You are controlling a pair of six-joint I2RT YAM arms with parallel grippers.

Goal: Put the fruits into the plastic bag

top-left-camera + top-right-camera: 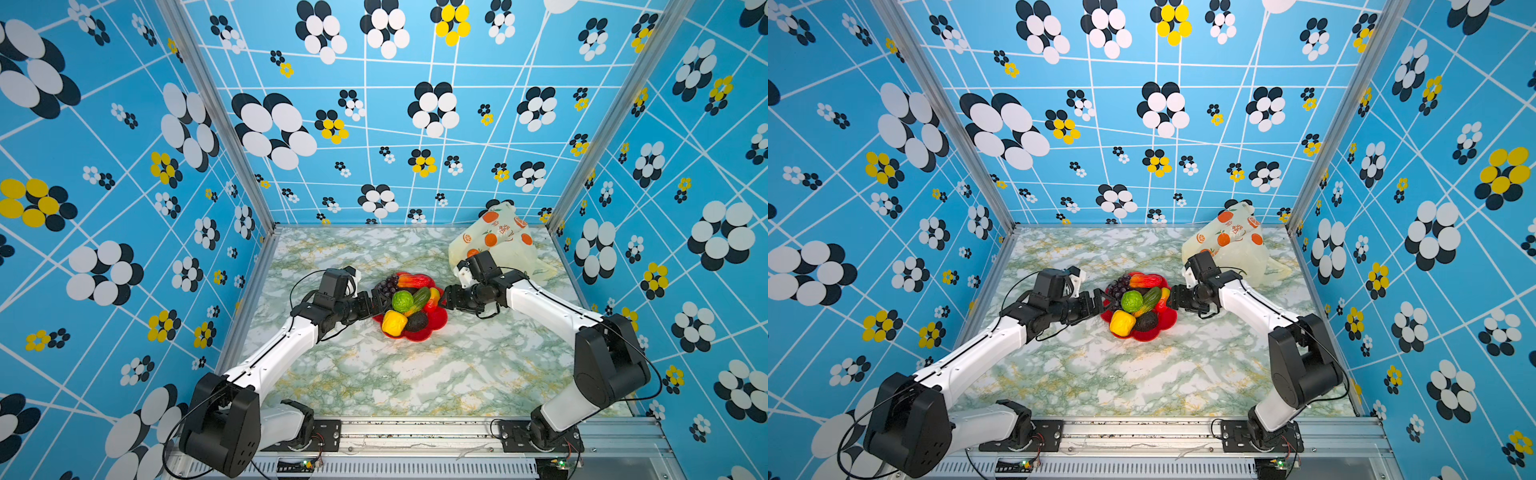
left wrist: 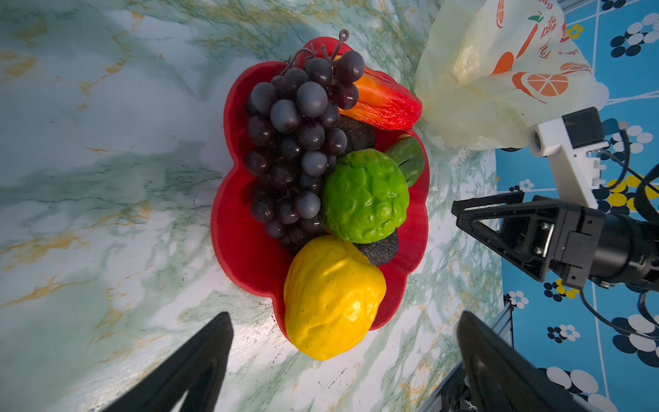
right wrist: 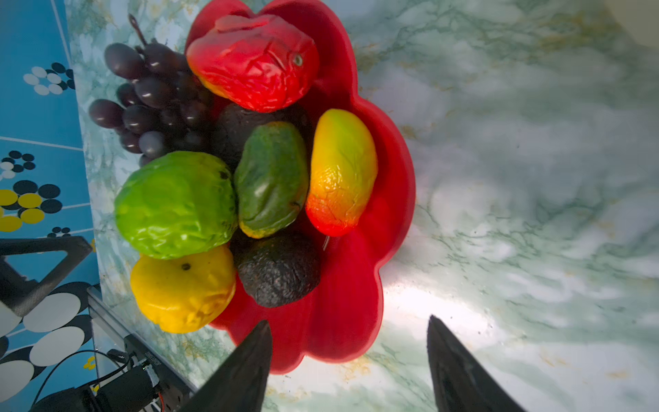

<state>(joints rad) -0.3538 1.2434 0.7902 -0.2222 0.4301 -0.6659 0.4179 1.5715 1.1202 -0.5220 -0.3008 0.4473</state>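
Observation:
The fruits lie heaped in a red flower-shaped dish [image 1: 437, 322] at mid-table: purple grapes [image 2: 299, 142], a bumpy green ball [image 2: 365, 196], a yellow pepper-like piece [image 2: 331, 296], a green cucumber [image 3: 271, 178], a dark avocado [image 3: 280, 271] and red-orange pieces [image 3: 255, 60]. The plastic bag [image 1: 505, 245] [image 1: 1235, 245] sits crumpled at the back right, pale yellow with orange prints. My left gripper [image 1: 380, 305] [image 2: 344, 317] stands open at the dish's left edge, holding nothing. My right gripper [image 1: 444, 297] [image 3: 349, 321] is open at the dish's right edge, fingers held above the table by the rim.
Blue flower-patterned walls close in the marble table [image 1: 374, 374] on three sides. Both arm bases are bolted to a metal rail [image 1: 415, 432] along the front edge. The right arm's wrist lies just in front of the bag.

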